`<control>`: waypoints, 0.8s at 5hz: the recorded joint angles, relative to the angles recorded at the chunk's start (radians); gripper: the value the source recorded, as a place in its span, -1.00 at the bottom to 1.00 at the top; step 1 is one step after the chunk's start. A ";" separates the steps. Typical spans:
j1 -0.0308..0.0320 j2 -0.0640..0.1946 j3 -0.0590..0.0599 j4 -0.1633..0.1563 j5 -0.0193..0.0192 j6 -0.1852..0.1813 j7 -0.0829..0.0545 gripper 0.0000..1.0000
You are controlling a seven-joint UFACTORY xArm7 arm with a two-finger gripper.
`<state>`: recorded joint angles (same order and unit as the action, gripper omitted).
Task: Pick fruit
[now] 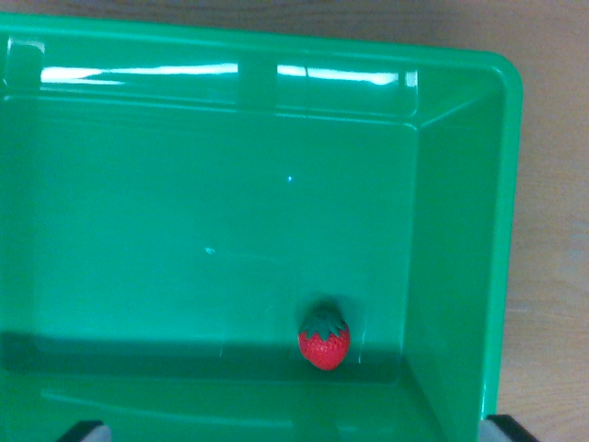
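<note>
A wrist camera looks down into a shiny green plastic tub [460,212] with tall sloping walls, set on a pale wooden tabletop [552,230] that is seen along the top and the wrist view's right edge. Window light is reflected as white streaks on the far wall.

Only one item is seen on the tub floor: a small red strawberry with a green leafy cap [324,338]. It lies in the lower right part of the floor, near the right wall but not touching it, with its cap pointed toward the far wall and its tip toward the camera. A band of shadow crosses the floor where it lies.

At the bottom edge, two dark corners are seen, one at the left and one at the right; these are judged to be the tips of the gripper [296,433]. They stand well apart, so the jaws are judged to be spread wide, with nothing held between them.

The strawberry is judged to be very light, with a smooth glossy skin that may be slippery; whether it is real and soft or a stiff plastic model cannot be told. It would best be taken across its widest red part, below the cap, with gentle pressure. The tapered tip should be avoided, since the fruit could be squeezed out of the grip.
</note>
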<state>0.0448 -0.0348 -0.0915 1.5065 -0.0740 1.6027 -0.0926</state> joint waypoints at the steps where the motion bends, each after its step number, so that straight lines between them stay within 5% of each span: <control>1: 0.0000 0.000 0.000 0.000 0.0000 0.000 0.000 -1.00; 4: -0.0014 0.003 -0.002 -0.012 -0.0003 -0.015 -0.002 -1.00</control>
<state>0.0434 -0.0314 -0.0930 1.4943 -0.0742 1.5880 -0.0951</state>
